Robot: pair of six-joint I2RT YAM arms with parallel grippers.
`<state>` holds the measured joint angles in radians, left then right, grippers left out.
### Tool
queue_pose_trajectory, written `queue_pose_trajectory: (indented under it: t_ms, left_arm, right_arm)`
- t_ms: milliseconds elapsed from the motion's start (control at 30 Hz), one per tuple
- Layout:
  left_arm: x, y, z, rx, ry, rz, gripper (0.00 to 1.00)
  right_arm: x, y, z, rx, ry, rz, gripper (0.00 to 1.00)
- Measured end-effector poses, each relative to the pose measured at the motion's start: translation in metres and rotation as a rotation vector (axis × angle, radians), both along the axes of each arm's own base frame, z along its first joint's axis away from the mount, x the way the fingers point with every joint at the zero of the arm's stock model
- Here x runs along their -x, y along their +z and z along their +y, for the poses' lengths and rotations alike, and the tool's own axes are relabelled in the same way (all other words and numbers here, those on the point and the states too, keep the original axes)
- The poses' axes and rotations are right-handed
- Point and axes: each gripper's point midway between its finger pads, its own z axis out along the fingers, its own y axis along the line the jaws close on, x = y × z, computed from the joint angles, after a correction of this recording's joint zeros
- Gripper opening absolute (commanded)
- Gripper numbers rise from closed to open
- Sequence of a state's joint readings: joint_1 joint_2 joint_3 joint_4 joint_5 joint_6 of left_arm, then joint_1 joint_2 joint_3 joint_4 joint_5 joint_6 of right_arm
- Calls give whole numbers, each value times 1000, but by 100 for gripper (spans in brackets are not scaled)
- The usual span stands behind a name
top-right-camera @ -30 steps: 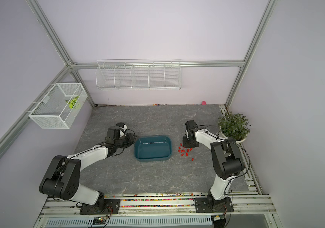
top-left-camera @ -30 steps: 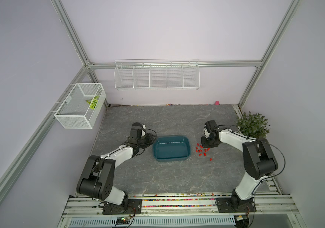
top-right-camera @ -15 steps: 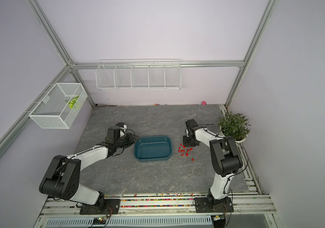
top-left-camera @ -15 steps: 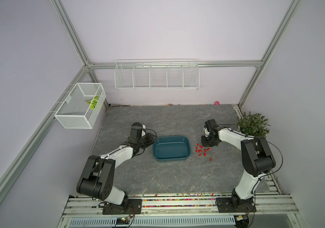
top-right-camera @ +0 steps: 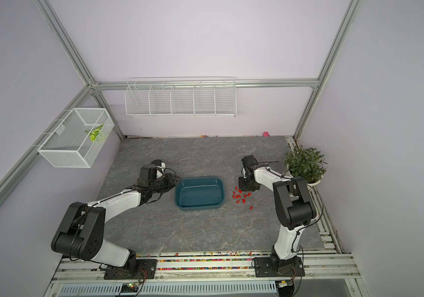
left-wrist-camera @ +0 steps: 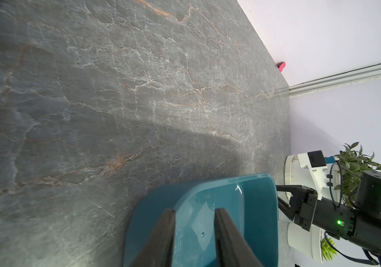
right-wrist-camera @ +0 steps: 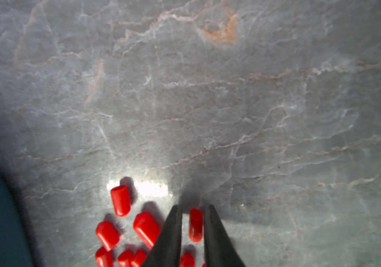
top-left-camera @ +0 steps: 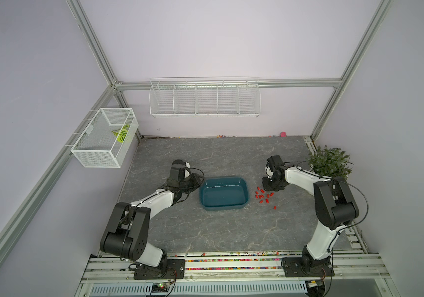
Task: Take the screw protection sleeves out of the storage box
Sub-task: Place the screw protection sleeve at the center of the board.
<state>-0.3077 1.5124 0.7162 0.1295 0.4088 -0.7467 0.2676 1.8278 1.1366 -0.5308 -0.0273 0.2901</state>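
My right tool (right-wrist-camera: 193,206) stands released astride one screw protection sleeve (right-wrist-camera: 195,224); a skewed lift could snag it and scatter its neighbours (right-wrist-camera: 120,200).

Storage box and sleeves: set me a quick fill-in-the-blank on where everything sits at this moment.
1. The storage box holds ____ sleeves.
2. The screw protection sleeves lie on the table, on the side of the box nearest the ____ arm.
3. In the right wrist view, the right gripper has ____ sleeve lying between its parted fingertips.
4. Every sleeve is ____ in colour.

Missing words: no; right; one; red.
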Motion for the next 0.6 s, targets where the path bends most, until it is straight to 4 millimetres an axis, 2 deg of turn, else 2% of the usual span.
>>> queue_pose_trajectory:
  t_ms: [367, 600]
  left_arm:
    - [0, 0, 0, 0, 0, 0, 36]
    - [-2, 0, 0, 0, 0, 0, 36]
  right_arm:
    - [0, 2, 0, -1, 0, -5, 32]
    - [-3, 19, 1, -13, 0, -48, 33]
